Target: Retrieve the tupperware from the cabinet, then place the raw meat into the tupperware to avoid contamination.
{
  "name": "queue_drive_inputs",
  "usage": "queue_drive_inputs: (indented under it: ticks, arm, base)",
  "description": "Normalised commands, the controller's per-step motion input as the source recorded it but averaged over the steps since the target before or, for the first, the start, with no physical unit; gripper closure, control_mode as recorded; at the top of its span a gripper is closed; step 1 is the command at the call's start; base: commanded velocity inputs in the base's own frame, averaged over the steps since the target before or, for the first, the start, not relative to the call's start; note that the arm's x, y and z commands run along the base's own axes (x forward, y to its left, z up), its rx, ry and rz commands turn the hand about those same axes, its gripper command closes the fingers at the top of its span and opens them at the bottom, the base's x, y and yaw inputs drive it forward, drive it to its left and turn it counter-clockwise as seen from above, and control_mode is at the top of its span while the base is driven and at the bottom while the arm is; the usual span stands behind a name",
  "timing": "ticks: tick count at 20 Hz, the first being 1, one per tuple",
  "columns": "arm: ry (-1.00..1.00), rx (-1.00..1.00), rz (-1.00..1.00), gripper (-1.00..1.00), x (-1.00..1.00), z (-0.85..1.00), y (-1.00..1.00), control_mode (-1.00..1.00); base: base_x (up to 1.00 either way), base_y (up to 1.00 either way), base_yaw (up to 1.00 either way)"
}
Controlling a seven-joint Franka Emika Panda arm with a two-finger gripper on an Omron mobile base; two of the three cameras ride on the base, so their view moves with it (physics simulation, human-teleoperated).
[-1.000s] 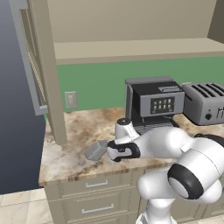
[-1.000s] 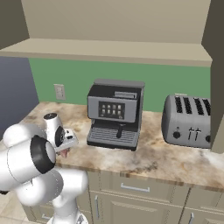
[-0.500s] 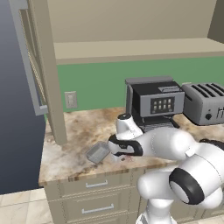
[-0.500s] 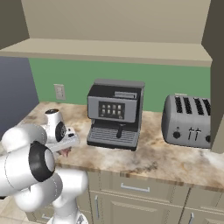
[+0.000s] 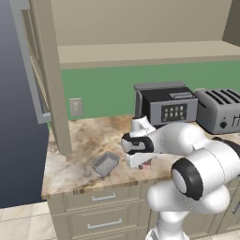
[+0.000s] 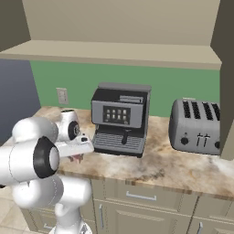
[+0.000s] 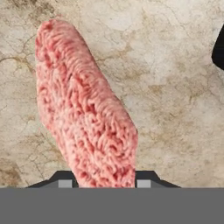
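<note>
The raw meat (image 7: pixel 85 118) is seen lying on the marbled countertop (image 5: pixel 84 140), its near end set between the two dark fingertips (image 7: pixel 64 178) of the gripper (image 7: pixel 105 181). The jaws are partly parted, one on each side of the slab; whether they press on it cannot be told. In the left base view a pink end of the meat (image 5: pixel 146 165) shows under the gripper (image 5: pixel 139 161), just beside the front edge of the counter. The tupperware (image 5: pixel 106 164) is set on the same counter, near the meat on its left side and apart from it, also close to the front edge. Bare stone is left between the container and the cabinet (image 5: pixel 51 79), whose door stands open at the left. Behind the arm, a coffee machine (image 5: pixel 165 105) and a toaster (image 5: pixel 220 110) are lined up along the green wall, well apart from the meat
</note>
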Motion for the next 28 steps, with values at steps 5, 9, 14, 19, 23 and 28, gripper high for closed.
queue_drive_inputs:
  ticks: [5,9,14,19,23,28]
  arm:
    - [0.10,-0.10,-0.16,1.00,-0.04,0.41,0.29,-1.00]
    - [0.01,-0.06,-0.14,1.00,-0.21,0.54,0.17,-1.00]
    - [0.00,-0.02,-0.15,1.00,-0.34,0.37,-0.05,-1.00]
    - [-0.08,0.00,-0.12,1.00,-0.28,0.34,0.21,-1.00]
    - [-0.04,0.00,-0.18,1.00,-0.19,0.38,0.37,-1.00]
    - [0.00,-0.07,-0.22,1.00,-0.01,0.04,0.43,-1.00]
  base:
    - [0.00,0.00,0.00]
    - [0.00,0.00,0.00]
    - [0.00,0.00,0.00]
    - [0.00,0.00,0.00]
    - [0.00,0.00,0.00]
    - [0.00,0.00,0.00]
